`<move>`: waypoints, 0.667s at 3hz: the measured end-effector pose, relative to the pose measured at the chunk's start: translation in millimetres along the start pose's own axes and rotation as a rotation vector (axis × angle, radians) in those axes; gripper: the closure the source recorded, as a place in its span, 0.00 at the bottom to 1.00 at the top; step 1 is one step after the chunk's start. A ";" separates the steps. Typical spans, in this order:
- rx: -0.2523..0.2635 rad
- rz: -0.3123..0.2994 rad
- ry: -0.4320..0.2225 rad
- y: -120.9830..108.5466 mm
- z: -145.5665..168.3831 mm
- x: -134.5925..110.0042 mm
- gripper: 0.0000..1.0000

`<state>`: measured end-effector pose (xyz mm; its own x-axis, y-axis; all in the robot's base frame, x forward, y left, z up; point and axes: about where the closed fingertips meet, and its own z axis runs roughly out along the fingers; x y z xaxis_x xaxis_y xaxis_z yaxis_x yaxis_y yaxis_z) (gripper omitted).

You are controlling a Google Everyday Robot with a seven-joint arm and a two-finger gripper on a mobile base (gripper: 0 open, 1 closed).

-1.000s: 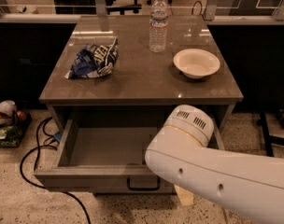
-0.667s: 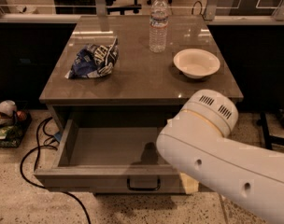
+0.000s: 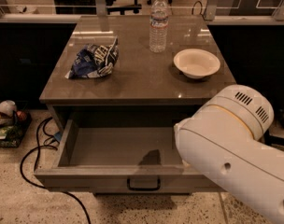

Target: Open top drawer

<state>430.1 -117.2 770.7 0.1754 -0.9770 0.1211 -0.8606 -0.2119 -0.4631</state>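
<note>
The top drawer [image 3: 118, 146] of the grey cabinet stands pulled out toward me, and its plain grey box interior shows with nothing in it. Its small black bar handle [image 3: 143, 185] sits at the centre of the flat front. My white arm [image 3: 235, 143] fills the lower right of the view and covers the drawer's right end. The gripper itself is not in view; it is hidden behind or beyond the arm. The two lower drawers are hidden below the open one.
On the cabinet top [image 3: 142, 78] lie a crumpled blue chip bag [image 3: 94, 59], a clear water bottle [image 3: 159, 23] and a white bowl [image 3: 196, 63]. Black cables [image 3: 34, 148] run on the speckled floor at the left, beside a small pile of items [image 3: 6, 120].
My arm has moved up and to the right, uncovering more of the drawer's front and inside. The drawer stays open as before.
</note>
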 end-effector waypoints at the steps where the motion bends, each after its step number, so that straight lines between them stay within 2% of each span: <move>1: -0.004 -0.002 -0.002 0.6 1.8 -0.6 0.64; 2: -0.008 -0.003 -0.004 1.5 3.8 -1.2 0.87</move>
<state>430.4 -116.5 766.5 0.1793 -0.9765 0.1191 -0.8641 -0.2142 -0.4555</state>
